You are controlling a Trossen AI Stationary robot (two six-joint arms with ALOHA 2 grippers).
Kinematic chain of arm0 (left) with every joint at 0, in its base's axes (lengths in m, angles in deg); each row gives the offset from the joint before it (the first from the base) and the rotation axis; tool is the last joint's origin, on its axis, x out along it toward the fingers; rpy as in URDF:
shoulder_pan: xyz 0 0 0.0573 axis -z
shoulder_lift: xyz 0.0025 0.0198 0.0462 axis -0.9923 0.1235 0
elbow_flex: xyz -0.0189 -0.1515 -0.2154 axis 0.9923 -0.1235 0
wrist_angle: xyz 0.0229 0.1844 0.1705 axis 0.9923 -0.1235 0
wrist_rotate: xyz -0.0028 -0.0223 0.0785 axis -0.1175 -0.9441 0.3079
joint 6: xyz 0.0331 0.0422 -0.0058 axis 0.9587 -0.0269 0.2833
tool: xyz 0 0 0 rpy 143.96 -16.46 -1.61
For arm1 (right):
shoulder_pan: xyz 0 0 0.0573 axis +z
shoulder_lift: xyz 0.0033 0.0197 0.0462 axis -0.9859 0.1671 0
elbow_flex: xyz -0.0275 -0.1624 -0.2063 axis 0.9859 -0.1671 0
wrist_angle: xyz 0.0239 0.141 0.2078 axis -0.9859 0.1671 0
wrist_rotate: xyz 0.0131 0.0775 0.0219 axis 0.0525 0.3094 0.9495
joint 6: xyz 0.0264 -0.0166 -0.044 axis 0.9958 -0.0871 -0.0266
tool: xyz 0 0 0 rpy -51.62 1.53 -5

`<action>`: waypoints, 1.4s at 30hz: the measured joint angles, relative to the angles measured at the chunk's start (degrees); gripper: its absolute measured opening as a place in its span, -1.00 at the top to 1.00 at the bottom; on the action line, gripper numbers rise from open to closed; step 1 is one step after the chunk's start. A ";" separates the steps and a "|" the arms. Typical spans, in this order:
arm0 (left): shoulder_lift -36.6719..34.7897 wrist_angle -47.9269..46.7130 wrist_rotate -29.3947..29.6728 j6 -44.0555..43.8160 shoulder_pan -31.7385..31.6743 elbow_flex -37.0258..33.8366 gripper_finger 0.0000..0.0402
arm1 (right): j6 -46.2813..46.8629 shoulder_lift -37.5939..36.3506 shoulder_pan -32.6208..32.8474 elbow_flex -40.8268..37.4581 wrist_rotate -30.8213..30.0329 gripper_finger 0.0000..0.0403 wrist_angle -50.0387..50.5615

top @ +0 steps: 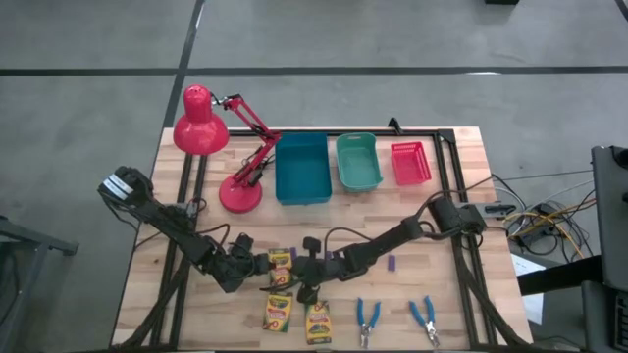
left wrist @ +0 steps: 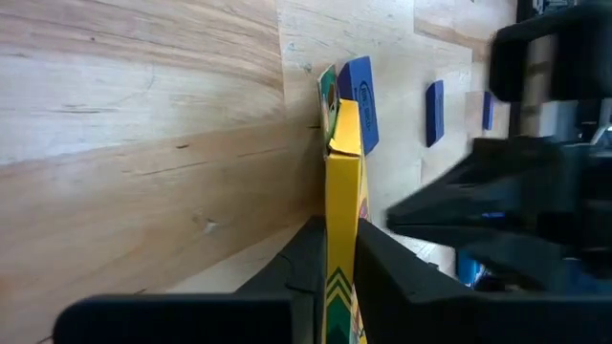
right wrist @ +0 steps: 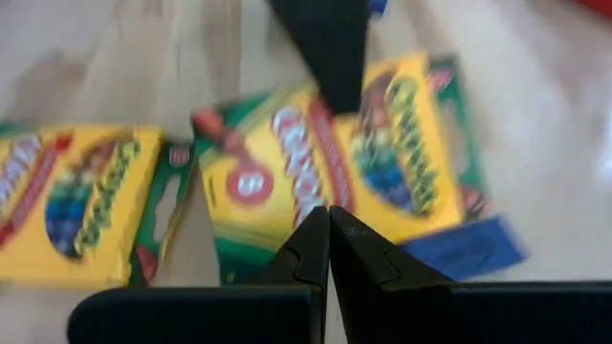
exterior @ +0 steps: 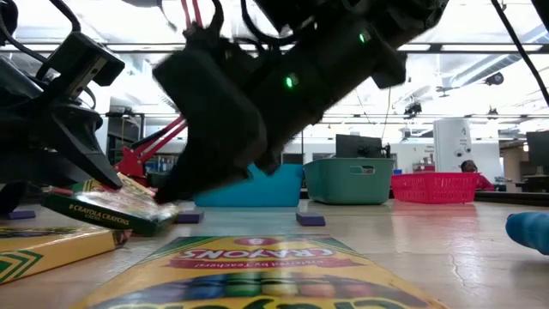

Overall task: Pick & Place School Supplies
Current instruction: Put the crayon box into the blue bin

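Left gripper (left wrist: 337,272) clenched on a crayon box (left wrist: 342,191), box held on edge between the fingers, at table front-left of centre; one end of it sits tilted up off the wood in the low view. Right gripper (right wrist: 328,250) closed on nothing, just above that same box (right wrist: 325,172). Two more crayon boxes (top: 278,313) (top: 318,322) flat near the front edge. Blue bin (top: 302,169), teal bin (top: 358,163), red basket (top: 411,163) at table rear, nothing seen inside

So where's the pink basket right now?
In the high view the pink basket sits at the table's far edge, right of the teal bin, last in the row of bins.
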 joint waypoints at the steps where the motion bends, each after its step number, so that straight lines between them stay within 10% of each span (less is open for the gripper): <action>1: 0.00 0.02 0.06 -0.13 0.00 -0.04 0.80 | -0.32 -0.64 -0.05 0.02 -0.29 0.96 -0.18; 37: -7.06 -0.37 5.47 10.43 0.04 1.07 0.80 | -2.04 -27.34 0.02 -2.25 -35.00 0.96 25.83; 42: -11.73 -0.11 14.15 21.17 -0.08 1.37 0.80 | -2.04 -28.63 0.00 -2.40 -35.81 0.96 28.15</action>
